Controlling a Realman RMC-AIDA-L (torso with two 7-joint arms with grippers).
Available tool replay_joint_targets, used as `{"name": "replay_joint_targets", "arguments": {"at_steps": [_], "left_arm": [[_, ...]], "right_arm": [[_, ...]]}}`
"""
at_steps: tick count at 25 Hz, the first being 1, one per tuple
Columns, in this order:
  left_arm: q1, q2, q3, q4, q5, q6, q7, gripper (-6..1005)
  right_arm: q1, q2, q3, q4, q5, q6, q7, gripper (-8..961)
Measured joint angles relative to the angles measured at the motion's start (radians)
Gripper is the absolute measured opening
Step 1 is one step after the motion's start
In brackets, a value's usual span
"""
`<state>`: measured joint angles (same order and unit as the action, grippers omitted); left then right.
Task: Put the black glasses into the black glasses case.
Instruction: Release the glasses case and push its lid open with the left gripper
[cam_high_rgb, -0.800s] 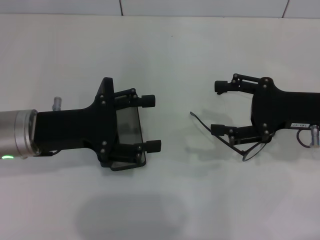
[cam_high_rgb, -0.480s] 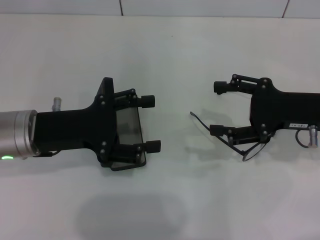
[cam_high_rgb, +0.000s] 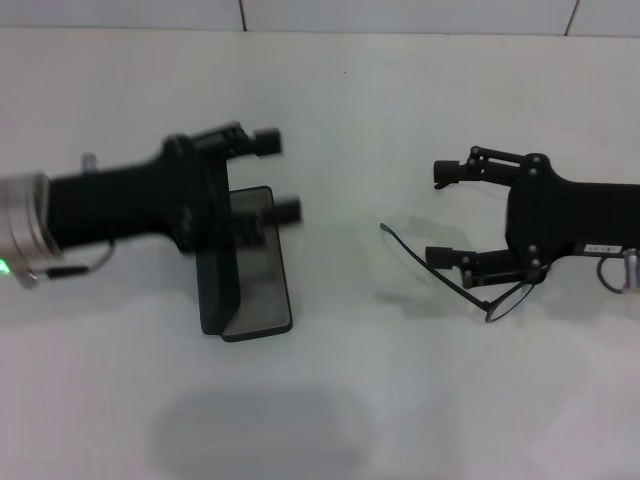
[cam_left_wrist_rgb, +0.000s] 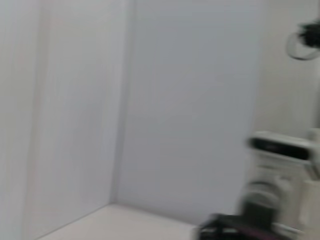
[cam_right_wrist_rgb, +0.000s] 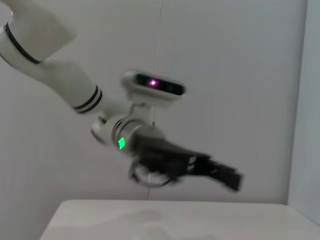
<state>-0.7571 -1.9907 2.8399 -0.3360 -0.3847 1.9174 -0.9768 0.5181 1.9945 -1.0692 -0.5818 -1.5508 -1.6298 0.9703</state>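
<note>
Two pincers are in play. The left pincer (cam_high_rgb: 278, 176) is spread open and empty, lifted above the far end of the black glasses case (cam_high_rgb: 255, 268), gripping nothing. From the right wrist view it shows as a raised dark shape (cam_right_wrist_rgb: 220, 173) clear of the surface. The right pincer (cam_high_rgb: 441, 215) is also spread wide, its lower finger well above the black glasses (cam_high_rgb: 470, 288); it does not touch the frame, and nothing is clamped.

One case lies open on the white surface (cam_high_rgb: 330, 400), its grey lining showing and its lid standing along its left edge. One pair of glasses rests well apart from it, to the right, with one temple arm reaching toward the case and a lens below the right pincer.

By my judgement the task is at an early stage: the case is open and ready, yet the glasses are neither gripped nor moved. Grasping them, carrying them across and setting them inside are all left.
</note>
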Motion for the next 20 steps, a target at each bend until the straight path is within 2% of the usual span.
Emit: {"name": "replay_joint_targets", "arguments": {"at_steps": [3, 5, 9, 11, 20], "left_arm": [[-0.050, -0.010, 0.002, -0.148, -0.023, -0.035, -0.231, 876], [-0.087, -0.028, 0.003, -0.253, 0.006, -0.070, -0.354, 876], [-0.145, -0.079, 0.004, -0.442, 0.095, -0.075, -0.473, 876], [-0.161, -0.091, 0.005, -0.511, 0.129, -0.072, -0.528, 876], [-0.202, -0.094, 0.006, -0.543, 0.290, -0.088, -0.675, 876]], "right_arm": [[-0.015, -0.003, 0.004, -0.020, 0.000, 0.001, 0.003, 882], [-0.025, -0.004, 0.004, -0.031, 0.001, 0.002, 0.003, 881], [-0.050, -0.005, 0.005, -0.057, 0.001, 0.009, 0.002, 881], [-0.051, -0.005, 0.005, -0.058, 0.001, 0.012, 0.001, 881], [-0.053, -0.007, 0.005, -0.064, 0.000, 0.013, 0.001, 879]]}}
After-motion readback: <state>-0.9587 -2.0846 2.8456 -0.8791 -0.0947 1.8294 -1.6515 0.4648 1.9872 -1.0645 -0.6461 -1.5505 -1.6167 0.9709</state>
